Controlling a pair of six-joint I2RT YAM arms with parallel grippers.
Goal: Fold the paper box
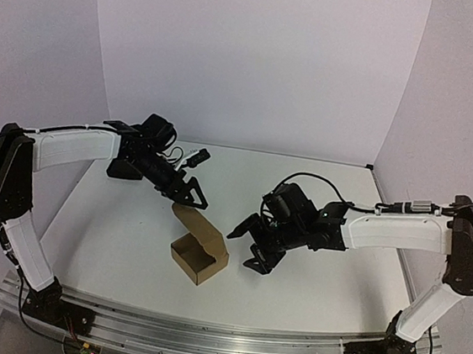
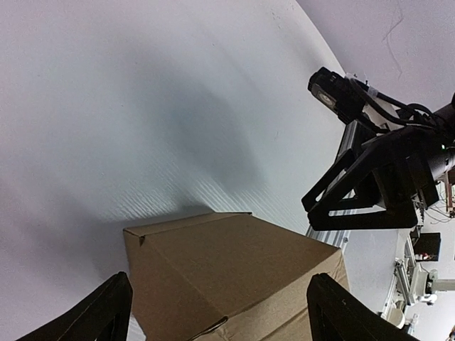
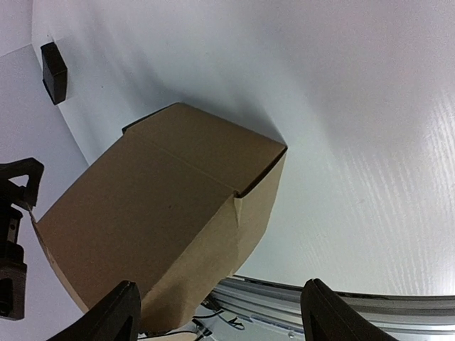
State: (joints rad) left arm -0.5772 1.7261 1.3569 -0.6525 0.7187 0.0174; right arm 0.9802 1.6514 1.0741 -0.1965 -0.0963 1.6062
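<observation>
Sitting near the middle of the white worktop [image 1: 111, 240], the paper box [image 1: 198, 258] is a small squarish shell of plain brown cardboard; its top is open in the top view, and a lid flap rises from its far side and leans back toward the left arm.

The left hand [image 1: 200, 177] hangs just above and behind that flap, its fingers spread wide and holding nothing; whether the lower finger touches the flap's edge I cannot tell from above. In the left wrist view the box [image 2: 234, 270] fills the space between the two dark fingertips [image 2: 106, 312].

The right hand [image 1: 246, 246] sits just to the right of the box, low over the worktop, its fingers also spread and gripping nothing; a clear strip of white shows between it and the cardboard from above. In the right wrist view the box [image 3: 163, 220] lies ahead of the fingertips [image 3: 334, 312] with one corner turned toward the camera, and a folded seam runs down its near face; a small black block [image 3: 53, 71] lies well beyond it.

The two hands face each other across the box.
</observation>
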